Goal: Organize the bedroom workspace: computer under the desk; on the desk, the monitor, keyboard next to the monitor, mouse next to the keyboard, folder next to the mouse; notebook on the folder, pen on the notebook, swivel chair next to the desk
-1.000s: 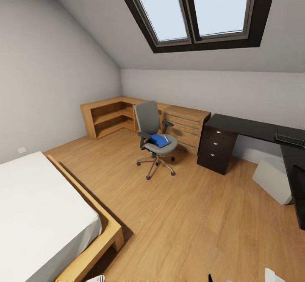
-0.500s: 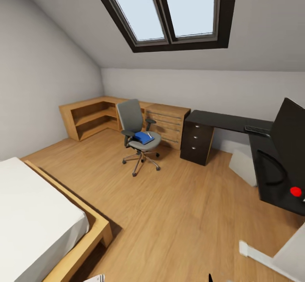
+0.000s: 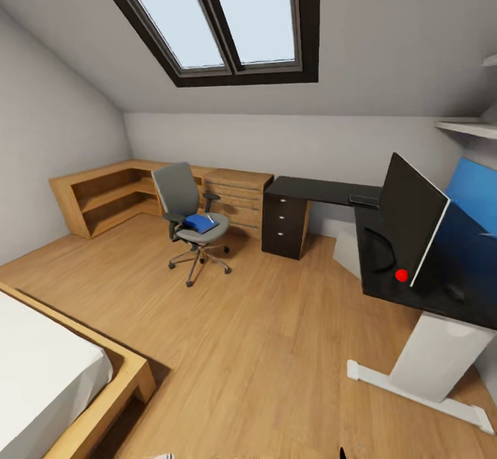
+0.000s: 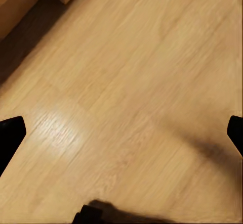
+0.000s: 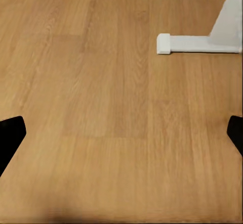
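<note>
Bright skylight [image 3: 221, 21] daylight — soft shadows, wide-angle stretch.

the monitor [image 3: 408, 223] is hiding part of my bench [image 3: 324, 190] behind it. something dark, maybe the keyboard [image 3: 364, 200], is lying too small to tell. the bed [image 3: 48, 376] is running off the frame edge. on each wrist view, my pincer fingertips [image 4: 10, 135] [image 5: 10, 133] are showing as dark corners cut by the edges.
</note>
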Robot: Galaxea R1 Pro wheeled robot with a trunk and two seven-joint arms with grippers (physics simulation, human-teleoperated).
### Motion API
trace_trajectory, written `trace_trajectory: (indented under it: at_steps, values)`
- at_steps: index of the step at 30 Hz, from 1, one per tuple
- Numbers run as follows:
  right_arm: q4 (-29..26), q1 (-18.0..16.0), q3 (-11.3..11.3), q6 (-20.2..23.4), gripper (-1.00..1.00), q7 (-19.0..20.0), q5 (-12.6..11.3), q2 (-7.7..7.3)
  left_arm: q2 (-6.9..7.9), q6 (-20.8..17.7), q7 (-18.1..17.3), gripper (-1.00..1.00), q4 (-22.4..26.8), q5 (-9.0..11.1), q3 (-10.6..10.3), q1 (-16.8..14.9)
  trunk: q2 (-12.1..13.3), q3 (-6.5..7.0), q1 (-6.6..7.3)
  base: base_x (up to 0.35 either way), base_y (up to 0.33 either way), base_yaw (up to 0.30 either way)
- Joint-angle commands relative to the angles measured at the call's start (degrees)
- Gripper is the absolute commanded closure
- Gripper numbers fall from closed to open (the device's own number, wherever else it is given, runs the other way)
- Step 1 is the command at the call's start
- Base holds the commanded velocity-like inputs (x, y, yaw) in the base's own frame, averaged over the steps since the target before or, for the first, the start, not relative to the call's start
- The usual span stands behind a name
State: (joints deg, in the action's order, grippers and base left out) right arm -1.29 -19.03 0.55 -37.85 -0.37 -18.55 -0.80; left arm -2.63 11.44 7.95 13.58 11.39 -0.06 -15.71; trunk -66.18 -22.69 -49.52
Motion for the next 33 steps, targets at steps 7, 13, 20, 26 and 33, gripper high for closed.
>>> trace_trajectory:
  at_steps: [7, 13, 20, 26, 33]
  values:
    - [0.06, -0.04, 0.07, -0.12, -1.0, -0.03, -0.08, -0.06, 0.0, 0.24, 0.21, -1.0, -0.35, 0.38, -1.7, -0.03, -0.04, 0.12, 0.02, -0.205, -0.275, -0.292]
    - [0.08, -0.04, -0.01, -0.15, -1.0, -0.06, -0.12, -0.14, 0.06, 0.22, 0.22, -1.0, -0.39, 0.39, -1.96, -0.03, -0.04, 0.3, 0.02, -0.198, -0.149, -0.292]
    - [0.09, -0.04, -0.09, -0.18, -1.0, -0.07, -0.2, -0.23, 0.08, 0.02, 0.15, -1.0, -0.46, 0.39, -2.1, -0.03, -0.04, 0.56, 0.02, -0.198, -0.032, -0.292]
    - [0.07, -0.04, -0.11, -0.12, -1.0, -0.07, -0.21, -0.28, 0.08, -0.01, 0.13, -1.0, -0.49, 0.39, -2.21, -0.03, -0.04, 0.71, 0.02, -0.145, -0.109, -0.181]
    - [0.37, -0.04, -0.05, -0.12, -1.0, 0.01, -0.17, -0.55, 0.14, 0.28, 0.13, -1.0, -0.49, 0.39, -2.24, -0.03, -0.04, 0.73, 0.02, -0.042, -0.163, -0.02]
